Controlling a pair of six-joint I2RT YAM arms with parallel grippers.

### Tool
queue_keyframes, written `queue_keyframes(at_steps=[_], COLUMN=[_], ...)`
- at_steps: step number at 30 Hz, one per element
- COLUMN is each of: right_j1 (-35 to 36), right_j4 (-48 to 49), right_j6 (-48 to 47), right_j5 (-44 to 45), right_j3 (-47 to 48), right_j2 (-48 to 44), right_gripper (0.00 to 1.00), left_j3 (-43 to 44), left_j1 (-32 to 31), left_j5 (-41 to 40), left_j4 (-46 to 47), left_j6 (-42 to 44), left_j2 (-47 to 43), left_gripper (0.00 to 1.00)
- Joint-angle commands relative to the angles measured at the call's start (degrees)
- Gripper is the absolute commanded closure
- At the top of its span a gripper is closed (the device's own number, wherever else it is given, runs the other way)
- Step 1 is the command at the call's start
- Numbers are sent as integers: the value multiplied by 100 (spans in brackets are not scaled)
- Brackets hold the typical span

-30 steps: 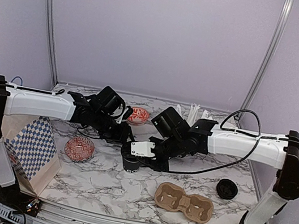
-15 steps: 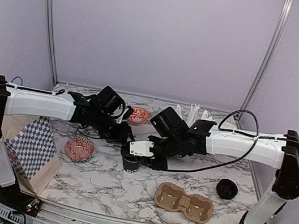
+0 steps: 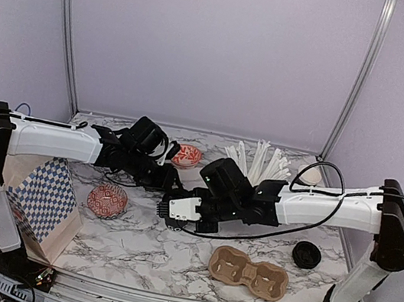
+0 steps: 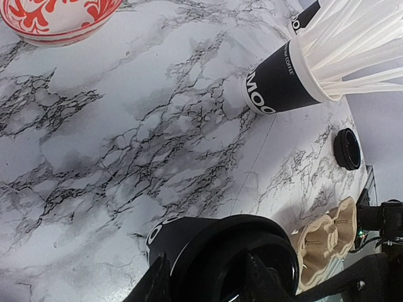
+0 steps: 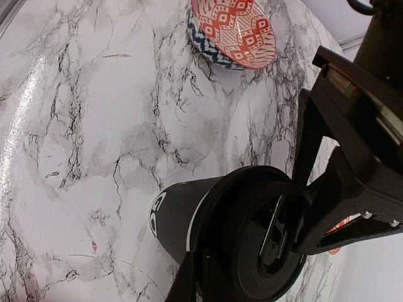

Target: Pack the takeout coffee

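A black takeout coffee cup (image 4: 189,236) with white lettering stands at the middle of the marble table, a black lid (image 5: 277,233) sitting on its rim. My left gripper (image 4: 208,280) is shut on the cup near the top, one finger over the lid, the other outside the rim. Over the lid's near edge my right gripper (image 5: 192,280) is shut, nothing between its fingers. In the top view the right gripper (image 3: 174,211) hides most of the cup, with the left gripper (image 3: 171,185) just behind it. A second black lid (image 3: 306,254) lies loose at the right.
A black cup full of white sticks (image 3: 261,161) stands at the back. The brown two-hole carrier tray (image 3: 248,273) lies front right. A red-and-white bowl (image 3: 186,155) sits at the back, a patterned bowl (image 3: 107,200) at the left, beside a checkered bag (image 3: 43,198).
My right arm has shifted slightly over the cup and its gripper has closed. The white sticks behind it are now less covered. The left arm has not moved.
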Motion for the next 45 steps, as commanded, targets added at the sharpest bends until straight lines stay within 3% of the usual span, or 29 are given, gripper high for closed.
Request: queue_keyframes(at_steps=[1,7,15,27,36,40,41,45], right_j1=[-48,-44,-46,-268,-801,-802,-802,-799], right_j4=[-838,-1204,-1897,-2044,-2130,-2414,-2490,-2632], right_j6=[143,366,965,1420,1886,1856,1862,1919], right_j5=[408,-181,-1223,-1414,-1861,-2106,-2177,-2278], right_j3=[-637,-291,989,1451,2172,2510,2586,2766], right_j2=[890,559,28,26,532,943,1017,1266], right_gripper=[99,95,75,69,42,26,18,13], left_j3=[-366,-372,-16,620,797,802,783,704], left_j1=[-61,-59,-60,-51,107,157,174,221], left_j5=[-16,-7,-32,-491,-1986,-2129,-2139,-2158], left_j4=[-987,-993,-997,-1002,-1058,-1061,-1060,-1058], left_j6=[96,134,275,340,396,457,457,454], left_j2=[392,261,62,-624,-1301,-1358,-1367,-1401], left_gripper=[59,59,57,32,22,22,21,21])
